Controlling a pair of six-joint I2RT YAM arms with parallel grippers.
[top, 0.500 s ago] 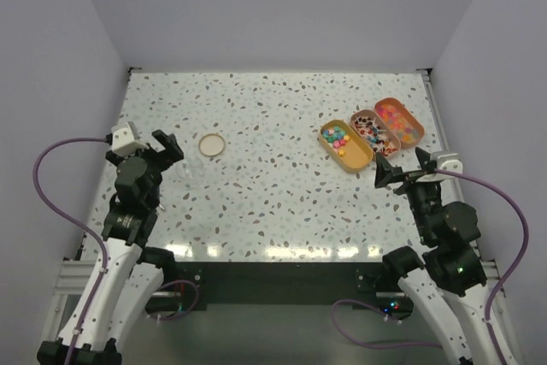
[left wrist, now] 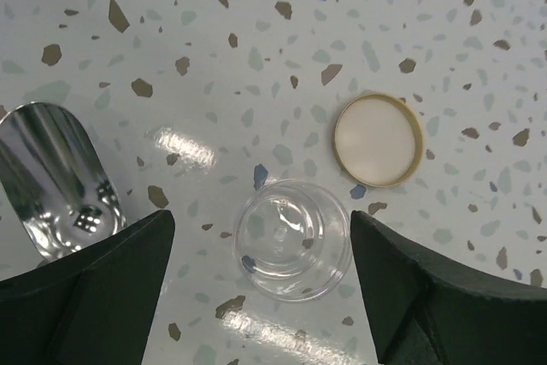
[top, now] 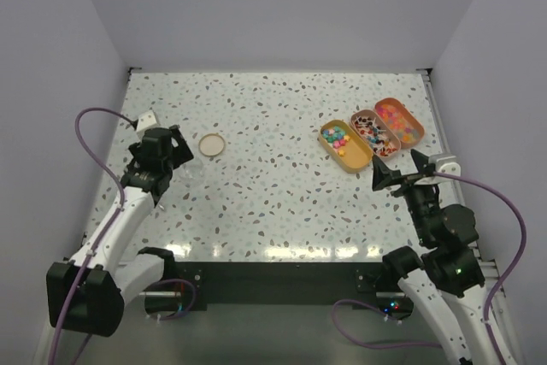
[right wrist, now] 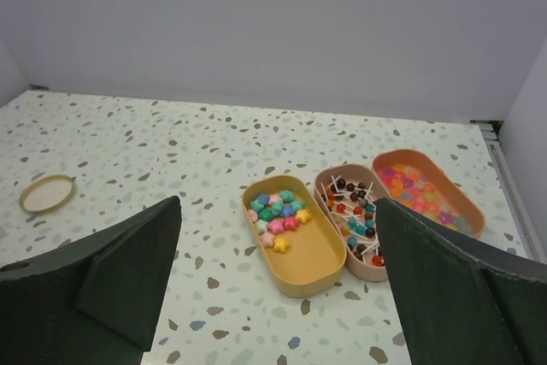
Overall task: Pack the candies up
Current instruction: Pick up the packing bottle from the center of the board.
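The candies (right wrist: 278, 213) are small sweets in mixed colours lying in a yellow oval tray (right wrist: 329, 258), also at the right of the table in the top view (top: 335, 137). More sweets fill an orange tray (right wrist: 427, 187), and a pink tray (right wrist: 342, 245) between them holds lollipops. My right gripper (right wrist: 278, 207) is open, hovering short of the trays with nothing between its fingers. My left gripper (left wrist: 261, 241) is open above a clear empty jar (left wrist: 293, 239), one jaw on each side, not touching it. A beige lid (left wrist: 379, 139) lies just beyond the jar.
A shiny metal scoop (left wrist: 55, 179) lies on the table left of the jar. Walls enclose the speckled table (top: 273, 168) at the back and both sides. The lid (top: 212, 144) sits in the left half, the trays at the back right.
The left arm has lowered and turned down over the clear jar. The right gripper has barely shifted.
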